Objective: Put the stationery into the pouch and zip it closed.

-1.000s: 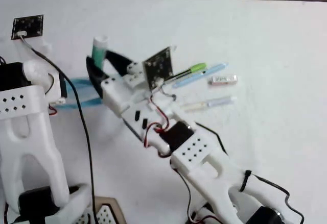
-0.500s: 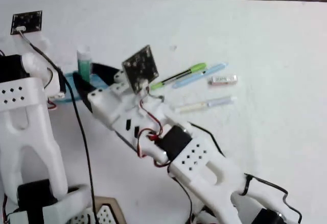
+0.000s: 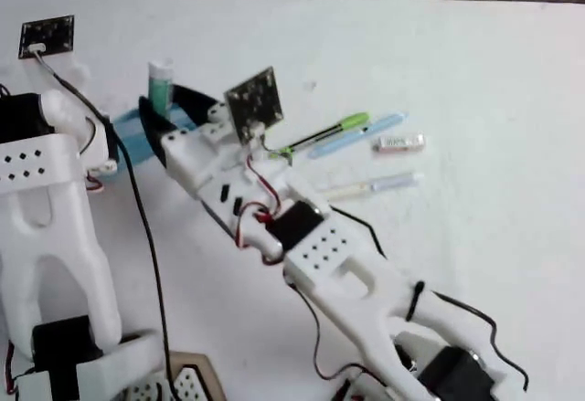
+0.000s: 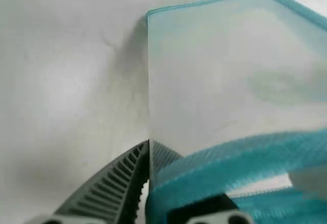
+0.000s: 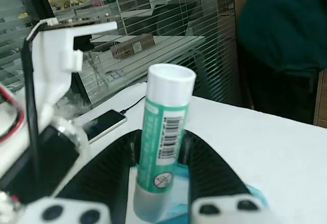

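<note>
A green glue stick point(image 3: 161, 81) point(image 5: 163, 142) stands upright between the black fingers of my right gripper point(image 3: 167, 109) point(image 5: 161, 147), which is shut on it just above the pouch. The translucent teal pouch point(image 3: 128, 145) point(image 4: 219, 76) lies flat on the white table, partly in view between the two grippers in the high view. My left gripper point(image 4: 148, 146) is shut on the pouch's edge beside its teal zipper band point(image 4: 240, 157). A green pen point(image 3: 327, 131), a blue pen point(image 3: 358, 134), a small white item point(image 3: 398, 142) and a clear pen point(image 3: 373, 184) lie on the table to the right.
The right arm point(image 3: 320, 255) crosses the table diagonally from the near right. The left arm point(image 3: 46, 200) stands at the near left, with a black cable point(image 3: 146, 237) hanging beside it. A small black board point(image 3: 47, 36) sits at the far left.
My right gripper carried the glue stick left toward the pouch, dipped, then came back up and slightly right. The pens have not moved.
</note>
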Controlling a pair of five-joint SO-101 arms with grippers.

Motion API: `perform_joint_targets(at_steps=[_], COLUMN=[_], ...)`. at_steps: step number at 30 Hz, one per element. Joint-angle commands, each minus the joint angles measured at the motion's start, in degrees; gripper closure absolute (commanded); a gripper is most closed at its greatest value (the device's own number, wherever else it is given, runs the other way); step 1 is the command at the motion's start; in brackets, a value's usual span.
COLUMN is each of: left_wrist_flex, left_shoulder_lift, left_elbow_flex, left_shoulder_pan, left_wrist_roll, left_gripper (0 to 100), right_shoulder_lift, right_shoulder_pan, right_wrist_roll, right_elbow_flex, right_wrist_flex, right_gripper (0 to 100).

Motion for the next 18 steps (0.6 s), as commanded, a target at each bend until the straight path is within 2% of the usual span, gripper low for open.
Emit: perform_joint_targets(at_steps=[1,4,8,10,18], left_wrist_flex=[0.0,0.0,0.0,0.0,-0.1], left_shoulder_lift=[1.5,1.5,1.5,1.5,1.5], left_elbow_flex=[-0.4,-0.4,-0.3,-0.3,-0.4], left_shoulder_pan=[-0.2,-0.2,-0.6,-0.6,-0.5], left_wrist_roll=[0.4,0.4,0.5,0.5,0.6], left_gripper=[98,98,98,98,98], right_shoulder_lift=[4.2,5.4,2.9,0.5,-4.1], right_shoulder_pan=[0.8,0.3,-2.9,-4.9,-6.2], right_wrist_roll=[0.6,0.8,2.2,2.2,2.1], right_elbow_flex=[-4.9,-5.4,-6.7,-6.8,-6.6], right_wrist_flex=[-0.7,1.1,9.5,12.5,14.2], right_gripper=[97.8,93.5,73.6,66.7,65.9])
